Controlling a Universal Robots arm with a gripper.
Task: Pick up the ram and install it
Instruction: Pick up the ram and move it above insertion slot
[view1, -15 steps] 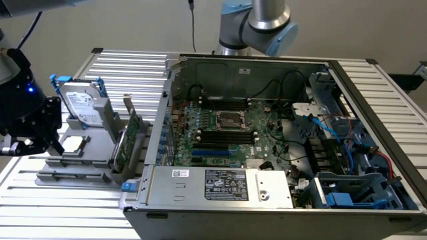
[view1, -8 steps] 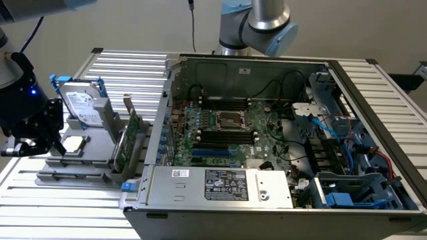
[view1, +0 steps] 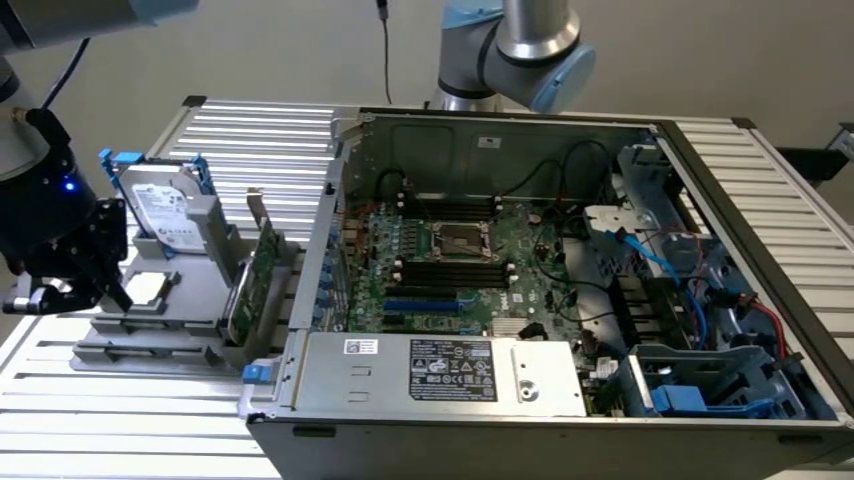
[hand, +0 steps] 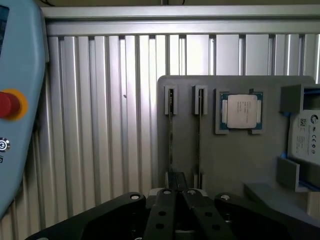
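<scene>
Gripper (hand: 175, 181): jaws together, low over one end of the grey holder (hand: 240, 165). Ram (hand: 170, 135): seemingly the thin strip standing on edge in its groove, kept upright for easy pinching; not gripped.

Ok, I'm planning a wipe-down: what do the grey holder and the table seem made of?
Holder: probably plastic, matte; even dull grey, blocky pockets, no glints. Table: likely aluminium, bare satin finish; silvery ribbed slats catching light.

Hand (view1: 74, 295) over grey fixture (view1: 134, 355), exterior view's left; open computer case (view1: 534, 440) right.
</scene>
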